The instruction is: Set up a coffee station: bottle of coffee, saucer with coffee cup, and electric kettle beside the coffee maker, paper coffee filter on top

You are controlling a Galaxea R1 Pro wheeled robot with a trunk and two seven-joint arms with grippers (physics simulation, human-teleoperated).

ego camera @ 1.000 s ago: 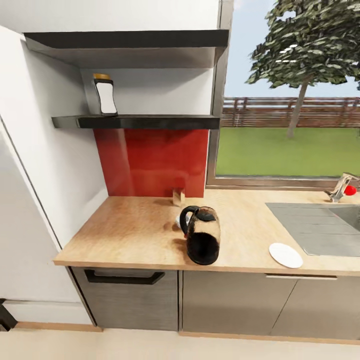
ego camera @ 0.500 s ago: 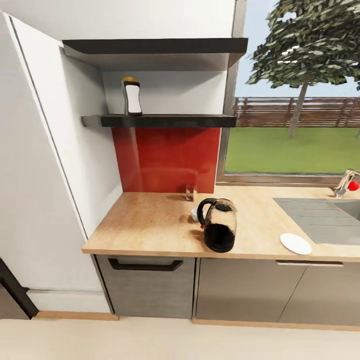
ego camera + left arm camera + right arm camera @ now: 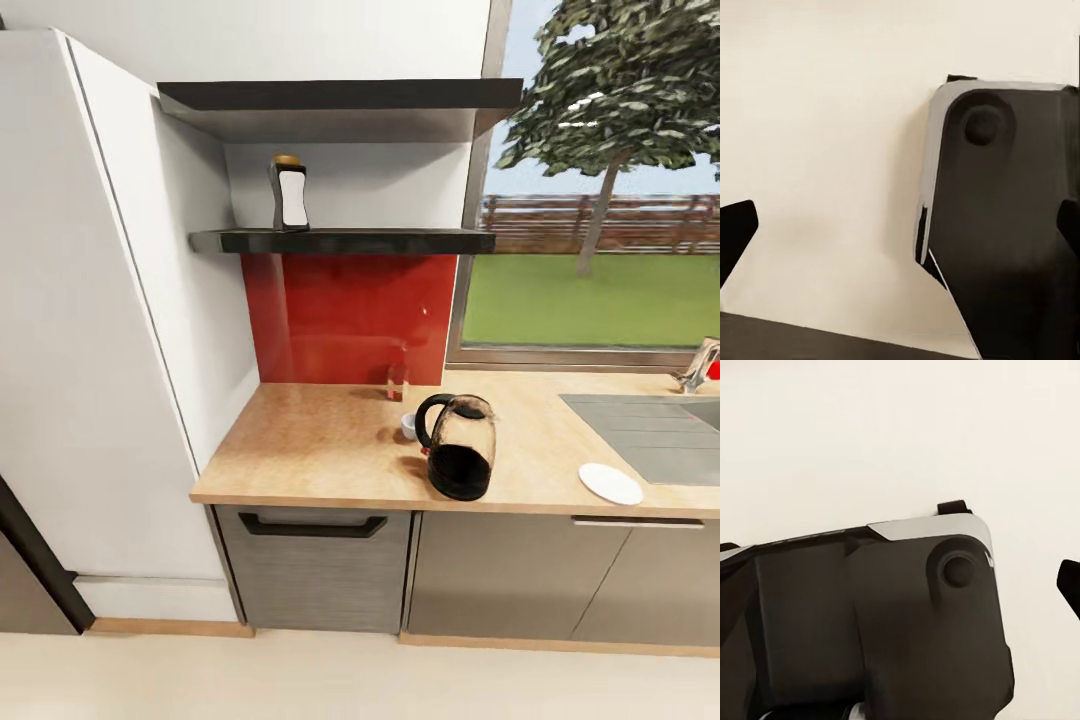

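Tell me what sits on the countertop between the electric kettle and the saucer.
Nothing: in the head view, bare countertop runs from the electric kettle to the saucer.

Wood-look matt countertop [image 3: 320, 440], glossy red backsplash [image 3: 345, 315], dark glass electric kettle [image 3: 462, 447]

The left pincer [image 3: 900, 232] shows two dark fingertips [image 3: 735, 229] set wide apart, nothing between them. Of the right pincer, one dark fingertip [image 3: 1070, 585] shows, so its spread cannot be told.
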